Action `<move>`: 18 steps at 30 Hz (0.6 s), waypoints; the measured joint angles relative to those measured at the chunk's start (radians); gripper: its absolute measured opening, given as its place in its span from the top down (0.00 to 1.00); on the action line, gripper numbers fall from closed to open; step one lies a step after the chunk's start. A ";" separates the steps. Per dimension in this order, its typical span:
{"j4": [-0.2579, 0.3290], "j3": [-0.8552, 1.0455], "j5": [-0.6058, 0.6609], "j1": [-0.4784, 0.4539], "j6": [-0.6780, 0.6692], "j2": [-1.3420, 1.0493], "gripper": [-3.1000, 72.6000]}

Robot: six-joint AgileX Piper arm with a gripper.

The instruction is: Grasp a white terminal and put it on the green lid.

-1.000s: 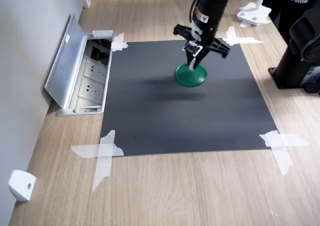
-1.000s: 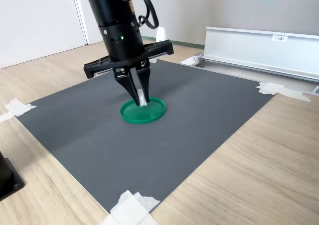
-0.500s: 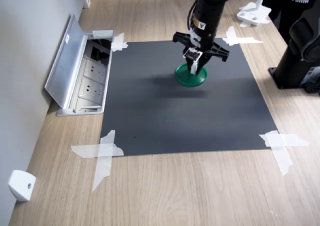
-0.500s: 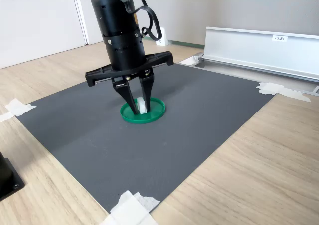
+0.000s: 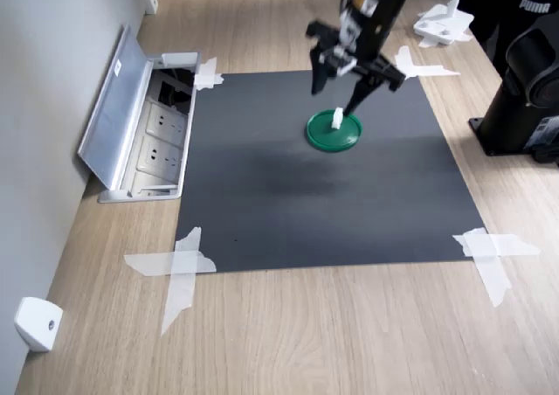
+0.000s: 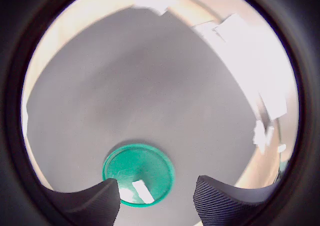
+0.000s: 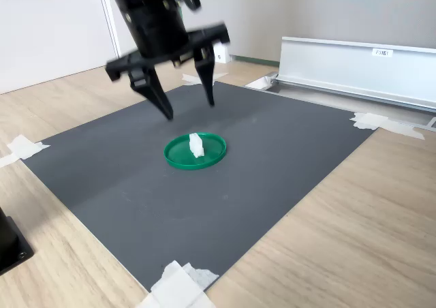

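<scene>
- white terminal [image 7: 196,145] stands upright on the green lid [image 7: 180,159], inside the rim, roughly mid-disc; in the wrist view it shows as a small pale sliver [image 6: 142,192] on the green disc [image 6: 130,166]
- nothing touches the terminal; it sits below the tool [image 7: 188,108], under the gap between the two fingers
- tool is released: fingers spread wide, nothing between them, tips clear above the lid in both exterior views [image 5: 336,93]
- wrist view: both finger pads [image 6: 90,202] frame the lid from the near edge, with the terminal between them but lower down
- lid lies flat on the dark mat [image 5: 262,211], directly under the tool
- mat is taped at its corners with white tape [image 5: 182,264] to the wooden surface [image 5: 349,343]
- open floor socket box [image 5: 144,133] with its metal flap up sits off the mat, well away from the tool, on the first exterior view's left
- white base with a stem [image 5: 443,24] is behind the tool, past the mat's far corner
- small white wedge piece [image 5: 37,323] on the wall, far from the tool; detail too small to tell, possibly a screw hole in it
- black stand [image 5: 524,89] beside the mat on the first exterior view's right
</scene>
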 joint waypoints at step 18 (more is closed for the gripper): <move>0.023 -0.043 -0.010 -0.036 0.532 -0.620 0.90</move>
